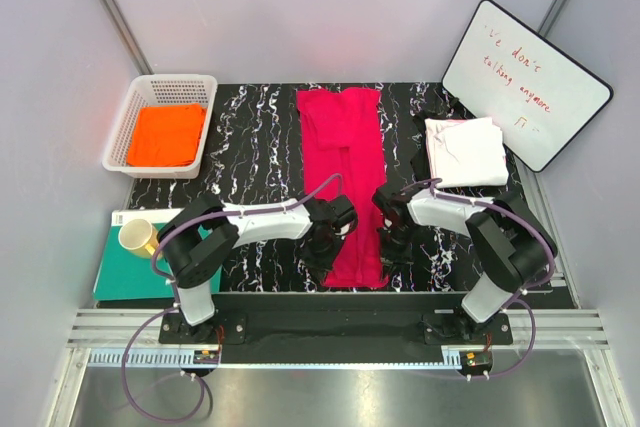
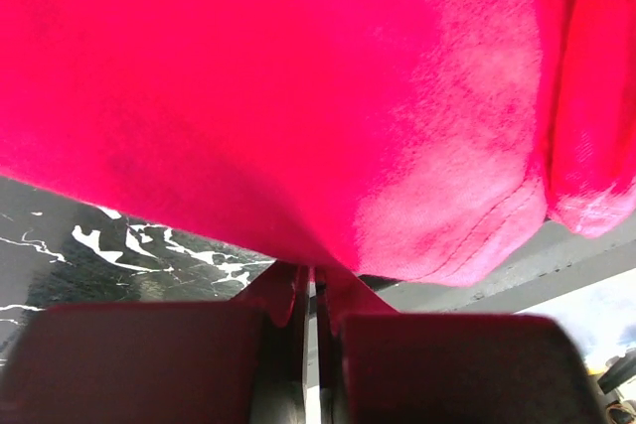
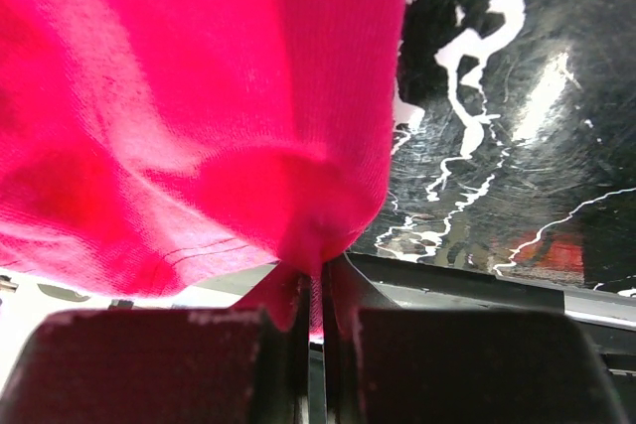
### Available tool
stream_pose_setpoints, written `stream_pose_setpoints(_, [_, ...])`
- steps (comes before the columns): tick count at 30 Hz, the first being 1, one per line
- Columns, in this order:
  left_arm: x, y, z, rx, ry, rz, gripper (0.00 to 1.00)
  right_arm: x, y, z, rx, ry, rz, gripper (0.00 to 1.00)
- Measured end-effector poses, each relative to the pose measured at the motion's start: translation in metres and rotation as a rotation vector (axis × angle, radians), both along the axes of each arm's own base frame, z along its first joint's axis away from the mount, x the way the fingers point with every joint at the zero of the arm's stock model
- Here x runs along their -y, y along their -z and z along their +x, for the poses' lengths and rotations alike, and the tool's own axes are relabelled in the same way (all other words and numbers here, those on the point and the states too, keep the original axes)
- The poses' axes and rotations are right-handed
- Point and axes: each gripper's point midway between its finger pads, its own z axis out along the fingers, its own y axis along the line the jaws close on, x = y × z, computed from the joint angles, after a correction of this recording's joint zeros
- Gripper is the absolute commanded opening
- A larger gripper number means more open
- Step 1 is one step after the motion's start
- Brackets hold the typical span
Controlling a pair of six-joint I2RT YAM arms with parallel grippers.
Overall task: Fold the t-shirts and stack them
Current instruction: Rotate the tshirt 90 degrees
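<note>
At the middle of the black, white-veined surface [image 1: 260, 137] lies the crimson-pink t-shirt [image 1: 345, 167], soft knit cloth folded into a long, narrow strip. Its long axis runs from far to near. The far end is broad and fairly square, and the near end reaches the surface's near edge.

The left fingers [image 1: 325, 252] sit at the strip's near left edge and the right fingers [image 1: 392, 245] at its near right edge. The top view hides the fingertips behind the arms.

The wrist views show the grips. The left fingers [image 2: 298, 290] are clenched, with the shirt's edge [image 2: 298, 106] gathered down to their tips and a stitched hem curving just to one side. The right fingers [image 3: 338, 290] are clenched on a puckered fold of the fine-ribbed cloth [image 3: 199, 96], which bulges above them. In both wrist views the cloth lies on the glossy marbled surface [image 3: 497, 96].

Only the top view shows the rest:
- A white t-shirt [image 1: 465, 152] lies folded into a rough square at the far right.
- An orange t-shirt [image 1: 167, 135] lies folded flat in a white slotted basket [image 1: 130, 112] at the far left.
- A teal board [image 1: 115, 277] with a pale cup [image 1: 137, 236] on it sits near left.
- A whiteboard [image 1: 525, 82] with handwriting leans at the far right.
</note>
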Motion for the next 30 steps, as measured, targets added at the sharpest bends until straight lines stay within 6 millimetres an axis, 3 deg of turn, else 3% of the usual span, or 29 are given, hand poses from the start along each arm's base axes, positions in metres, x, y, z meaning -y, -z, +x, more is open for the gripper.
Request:
stream_pose_setpoints(14, [-0.03, -0.021, 0.001, 0.092, -0.089, 0.047, 0.0, 0.002, 0.0, -0.001, 0.011, -0.009, 0.006, 0.0])
stream_pose_setpoints(30, [-0.056, -0.001, -0.011, 0.077, -0.197, 0.152, 0.02, 0.003, -0.001, 0.0, 0.031, 0.004, 0.016, 0.0])
